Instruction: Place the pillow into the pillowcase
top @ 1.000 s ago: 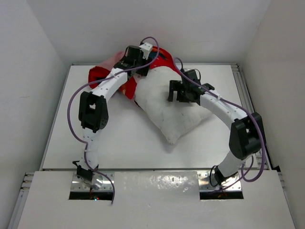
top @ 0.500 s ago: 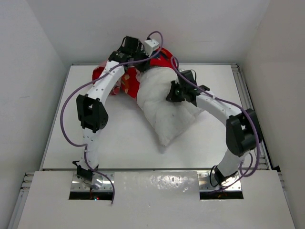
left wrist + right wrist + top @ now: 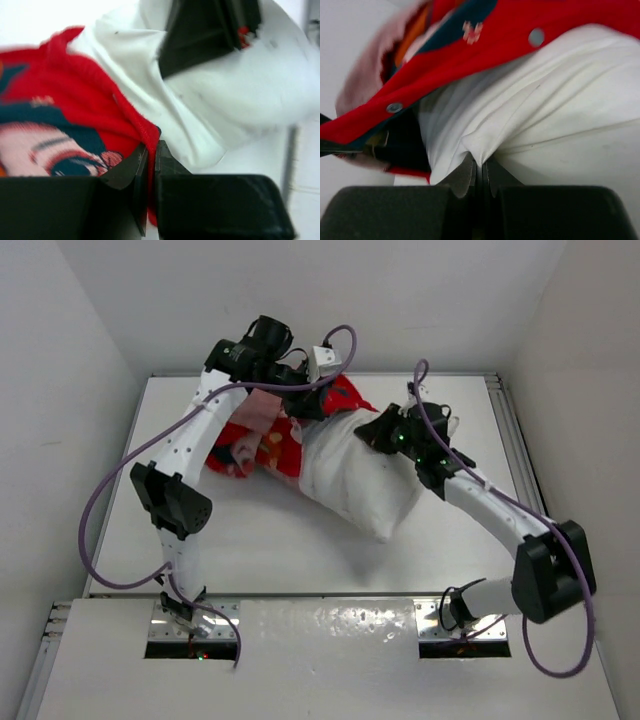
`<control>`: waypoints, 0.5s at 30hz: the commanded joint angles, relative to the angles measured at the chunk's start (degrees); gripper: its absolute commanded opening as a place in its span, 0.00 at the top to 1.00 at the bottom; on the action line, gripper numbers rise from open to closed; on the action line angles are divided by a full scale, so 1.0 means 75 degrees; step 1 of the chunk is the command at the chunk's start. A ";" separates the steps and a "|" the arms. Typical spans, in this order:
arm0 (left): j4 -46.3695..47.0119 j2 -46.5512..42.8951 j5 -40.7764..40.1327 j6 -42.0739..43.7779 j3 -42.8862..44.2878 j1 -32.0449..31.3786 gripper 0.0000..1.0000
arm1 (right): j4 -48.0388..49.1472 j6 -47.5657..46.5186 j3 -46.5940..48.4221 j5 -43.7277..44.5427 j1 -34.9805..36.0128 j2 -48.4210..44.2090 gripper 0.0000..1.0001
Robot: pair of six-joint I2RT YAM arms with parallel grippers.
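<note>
Pillow (image 3: 535, 115) fold clamped in my right gripper (image 3: 479, 172), jaws together on white fabric. My left gripper (image 3: 149, 160) pinched tight on pillowcase (image 3: 75, 100) red hem. My read: only far-left end sits under pillowcase mouth; most of body bare, held up above desk (image 3: 250, 540), insertion barely begun. Long axis diagonal, far-left to near-right across mid-desk; leading end points into pillowcase.
</note>
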 commanded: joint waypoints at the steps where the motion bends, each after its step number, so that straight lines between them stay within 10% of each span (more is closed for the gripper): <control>1: -0.0265 -0.0794 0.2148 -0.0216 -0.0210 -0.0374 1.00 | 0.1601 0.0434 -0.0569 0.0292 -0.0069 -0.0890 1.00; 4: -0.0030 -0.0841 0.1586 -0.0604 -0.0805 -0.0362 0.77 | 0.0430 0.0024 -0.0899 0.0221 -0.0269 -0.1511 1.00; 5: 0.0017 -0.0852 0.1444 -0.0686 -0.0971 -0.0374 0.22 | 0.0076 -0.0152 -0.0935 0.0128 -0.0374 -0.1607 0.97; 6: 0.0110 -0.0864 0.1199 -0.0803 -0.1123 -0.0351 0.01 | -0.0322 -0.0385 -0.0924 0.0104 -0.0642 -0.1666 0.87; 9: 0.0531 -0.1050 -0.0124 -0.1434 -0.1441 -0.0024 0.00 | -0.1973 -0.0924 -0.0737 -0.0060 -0.1158 -0.1783 0.26; 12: 0.1314 -0.1634 -0.1050 -0.2032 -0.1500 0.0889 0.00 | -0.2632 -0.1615 -0.0211 0.0323 -0.1184 -0.1947 0.13; 15: 0.1226 -0.2011 -0.2207 -0.1790 -0.1290 0.1593 0.00 | -0.2623 -0.2121 0.0176 0.0794 -0.0799 -0.2053 0.23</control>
